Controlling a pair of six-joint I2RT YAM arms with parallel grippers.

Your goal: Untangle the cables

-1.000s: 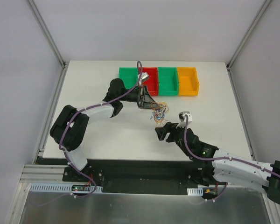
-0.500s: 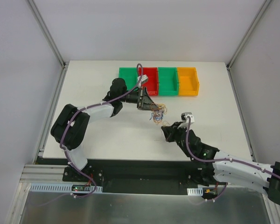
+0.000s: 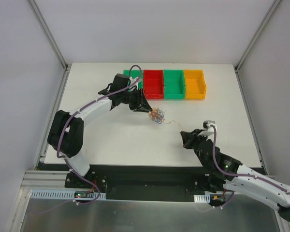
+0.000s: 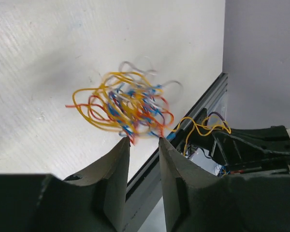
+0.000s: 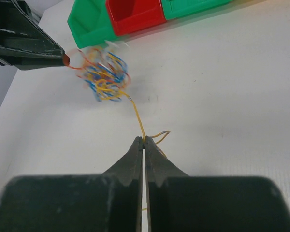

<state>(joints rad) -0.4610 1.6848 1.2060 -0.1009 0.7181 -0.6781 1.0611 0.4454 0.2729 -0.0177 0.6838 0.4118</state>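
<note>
Orange strand [image 5: 137, 118] runs from cables [image 5: 105, 75] to R gripper [image 5: 144, 140], whose jaws are pressed together on it. Clump is blurred in mid-air, just off L gripper [image 4: 144, 141], jaws slightly spread. Step: drawing one wire out. Next, prob: L needs firm pinch on clump before R pulls.

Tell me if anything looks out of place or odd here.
Nothing is spilled or damaged. The cables are a blurred tangle by the left gripper, with one orange strand pulled out to the shut right gripper.
</note>
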